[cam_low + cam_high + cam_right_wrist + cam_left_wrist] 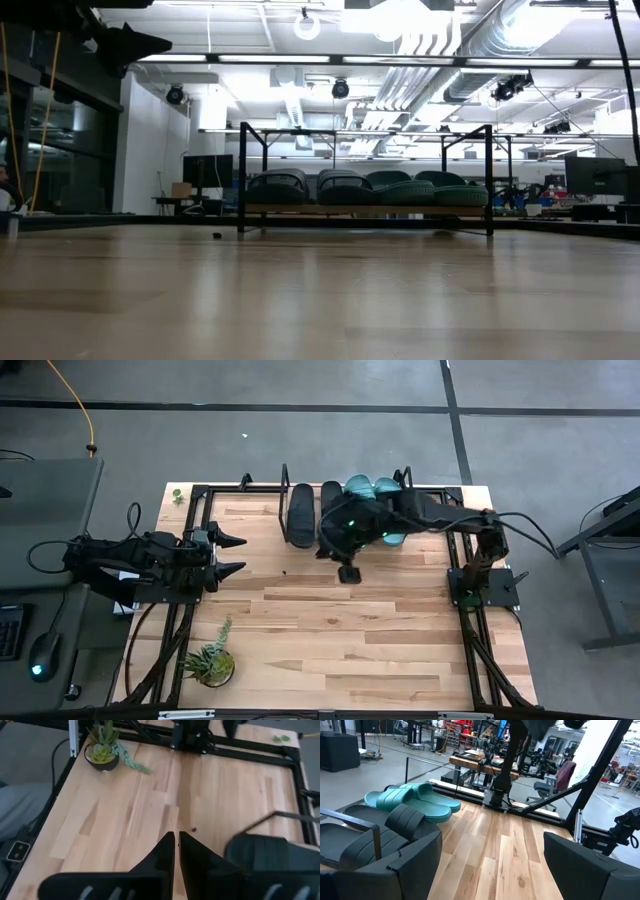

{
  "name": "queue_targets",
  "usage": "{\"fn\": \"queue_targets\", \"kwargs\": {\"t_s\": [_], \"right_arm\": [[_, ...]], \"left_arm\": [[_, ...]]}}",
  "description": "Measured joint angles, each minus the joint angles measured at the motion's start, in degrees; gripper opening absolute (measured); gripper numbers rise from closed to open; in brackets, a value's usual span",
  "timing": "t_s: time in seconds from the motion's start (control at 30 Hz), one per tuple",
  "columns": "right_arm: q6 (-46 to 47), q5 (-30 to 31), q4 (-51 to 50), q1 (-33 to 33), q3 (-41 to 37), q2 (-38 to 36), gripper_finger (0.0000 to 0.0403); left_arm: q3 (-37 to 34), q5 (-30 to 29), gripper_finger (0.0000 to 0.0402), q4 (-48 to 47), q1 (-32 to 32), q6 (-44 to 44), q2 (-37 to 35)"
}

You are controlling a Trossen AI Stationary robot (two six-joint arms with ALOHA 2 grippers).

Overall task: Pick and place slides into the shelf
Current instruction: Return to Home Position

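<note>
**Four slides on the shelf, right pincer closed and empty beside them**

The right pincer (348,572) hangs above the tabletop (330,630) just in front of the shelf (365,210). Its two fingers (167,851) are pressed together with nothing between them. All four slides stand side by side on the shelf board. The two black slides (277,186) lie just behind this pincer, toward the table's far edge, one partly under the right arm. The two teal slides (400,188) sit beyond them, nearer that arm's base. The left pincer (236,555) waits at the table's left side, fingers spread wide and empty. The slides are well apart from it, ahead and toward the far edge.
</note>
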Motion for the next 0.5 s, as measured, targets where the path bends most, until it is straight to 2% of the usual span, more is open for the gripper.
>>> {"fn": "queue_targets", "kwargs": {"t_s": [0.2,0.5], "right_arm": [[0.87,-3.78,-2.56,-1.89,0.00,-4.98,0.0013],[2.50,1.00,-3.83,-1.84,-0.02,-13.61,0.0013]], "left_arm": [[0.00,-0.22,0.0328,-0.01,0.00,0.07,0.00],[0.00,-0.85,0.0321,0.00,0.00,0.09,0.00]]}}
